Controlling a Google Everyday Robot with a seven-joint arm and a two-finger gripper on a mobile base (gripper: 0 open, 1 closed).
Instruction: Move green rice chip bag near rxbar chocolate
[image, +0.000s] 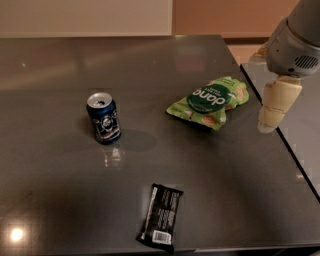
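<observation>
Nearby, cream gripper (269, 119) hangs beside crinkly green rice chip bag (209, 101).

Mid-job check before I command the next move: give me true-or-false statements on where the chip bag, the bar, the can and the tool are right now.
1. The green rice chip bag lies on the table, with the tool beside it, not on it. True.
2. The rxbar chocolate lies by the table's near edge. True.
3. The bag touches the rxbar chocolate. False: bare tabletop separates them, and the bag sits farther back.
4. The blue soda can lies on its side. False: it stands upright.
5. The tool hangs over the rxbar chocolate. False: it is at the right of the view, beside the bag.
</observation>
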